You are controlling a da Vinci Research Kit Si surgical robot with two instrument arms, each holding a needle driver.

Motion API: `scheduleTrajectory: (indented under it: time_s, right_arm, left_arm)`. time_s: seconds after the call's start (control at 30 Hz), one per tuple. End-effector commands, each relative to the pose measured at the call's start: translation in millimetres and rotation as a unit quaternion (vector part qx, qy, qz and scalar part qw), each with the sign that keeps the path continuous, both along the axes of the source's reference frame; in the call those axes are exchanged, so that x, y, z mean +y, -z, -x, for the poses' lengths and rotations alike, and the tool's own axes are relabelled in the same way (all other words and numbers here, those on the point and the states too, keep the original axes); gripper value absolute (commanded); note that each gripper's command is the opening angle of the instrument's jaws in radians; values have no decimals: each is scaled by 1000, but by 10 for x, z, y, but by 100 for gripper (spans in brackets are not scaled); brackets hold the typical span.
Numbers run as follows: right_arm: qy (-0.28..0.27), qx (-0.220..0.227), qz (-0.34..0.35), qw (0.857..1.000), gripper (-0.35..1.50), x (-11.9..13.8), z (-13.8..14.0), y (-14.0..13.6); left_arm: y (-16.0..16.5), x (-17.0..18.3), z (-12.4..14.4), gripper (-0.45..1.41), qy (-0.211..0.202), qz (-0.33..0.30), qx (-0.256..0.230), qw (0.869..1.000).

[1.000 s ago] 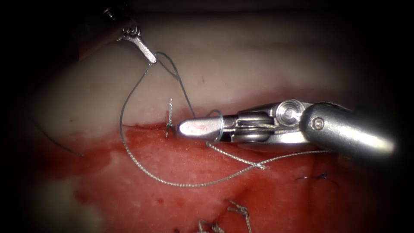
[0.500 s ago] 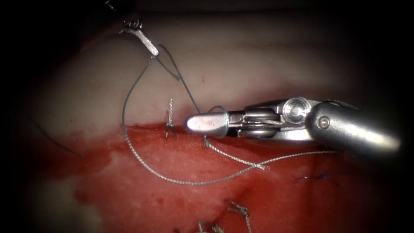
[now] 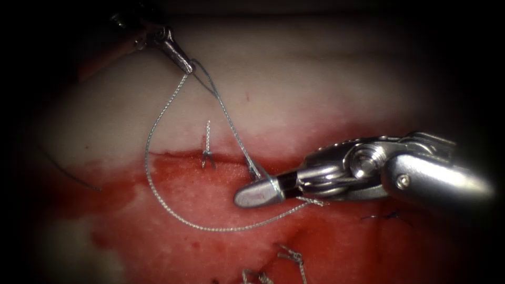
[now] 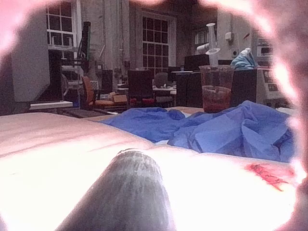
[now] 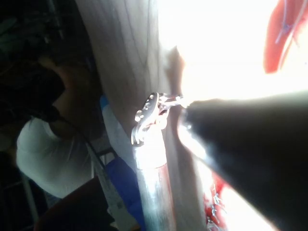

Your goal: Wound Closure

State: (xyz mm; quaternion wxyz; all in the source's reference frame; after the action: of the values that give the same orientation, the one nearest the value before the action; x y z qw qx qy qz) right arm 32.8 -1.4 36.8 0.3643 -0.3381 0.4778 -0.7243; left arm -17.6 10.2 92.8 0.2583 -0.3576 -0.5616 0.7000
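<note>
Thread (image 3: 158,184) loops over the red-stained tissue (image 3: 315,84) below the cut, and we see it wrapped around the closed right tool (image 3: 252,193), which has dropped lower since a second ago, while the left tool (image 3: 181,60) still grips the strand near the tissue's far edge.

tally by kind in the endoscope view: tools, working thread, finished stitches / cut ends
Tools: 2, left tool and right tool, both on the thread
Working thread: 1
Stitches or cut thread ends on the tissue: 4 discernible
Total: 7
</note>
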Motion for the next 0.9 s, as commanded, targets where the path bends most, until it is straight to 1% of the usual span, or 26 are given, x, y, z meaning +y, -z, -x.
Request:
scheduleTrajectory:
  time_s: [0.03, 0.2, 0.27, 0.33, 0.4, 0.47, 0.53, 0.67, 0.73, 0.77, 0.8, 0.83, 0.87, 0.9]
  right_arm:
    - [5, -20, 15, 1000, -35, 12, -8, 6]
    - [21, -97, 73, 992, -35, 10, -7, -3]
    - [29, -118, 95, 988, -35, 12, -6, -5]
    - [37, -148, 129, 980, -35, 14, -6, -6]
    - [44, -163, 154, 974, -35, 15, -6, -6]
    - [45, -193, 187, 962, -35, 16, -8, -6]
    - [58, -204, 203, 956, -35, 17, -9, -5]
    - [97, -235, 238, 937, -35, 23, -10, -2]
    - [117, -240, 249, 931, -35, 25, -11, -1]
    - [130, -243, 256, 926, -35, 26, -11, 0]
    - [155, -247, 271, 917, -35, 28, -11, 1]
    - [176, -249, 277, 911, -25, 29, -10, 2]
    - [192, -251, 281, 906, -8, 30, -10, 2]
    - [207, -252, 284, 902, 2, 31, -9, 3]
  left_arm:
    - [10, 16, -1, -45, 2, 5, 0, 1000]
    - [9, 15, 0, -45, 2, 5, -1, 1000]
    - [9, 15, 0, -45, 3, 6, -3, 1000]
    - [9, 15, 0, -45, 3, 6, -4, 1000]
    - [9, 15, 1, -45, 4, 6, -4, 1000]
    - [9, 15, 1, -45, 4, 6, -4, 1000]
    - [10, 16, 1, -45, 3, 7, -3, 1000]
    - [12, 18, 0, -45, 5, 3, -3, 1000]
    - [14, 19, -1, -45, 6, 1, -3, 1000]
    - [15, 20, -1, -45, 7, 1, -2, 1000]
    - [16, 21, -2, -45, 7, 0, -2, 1000]
    - [17, 21, -2, -45, 6, 0, -1, 1000]
    - [17, 20, -2, -45, 6, 0, -1, 1000]
    - [17, 20, -1, -45, 6, 0, -2, 1000]
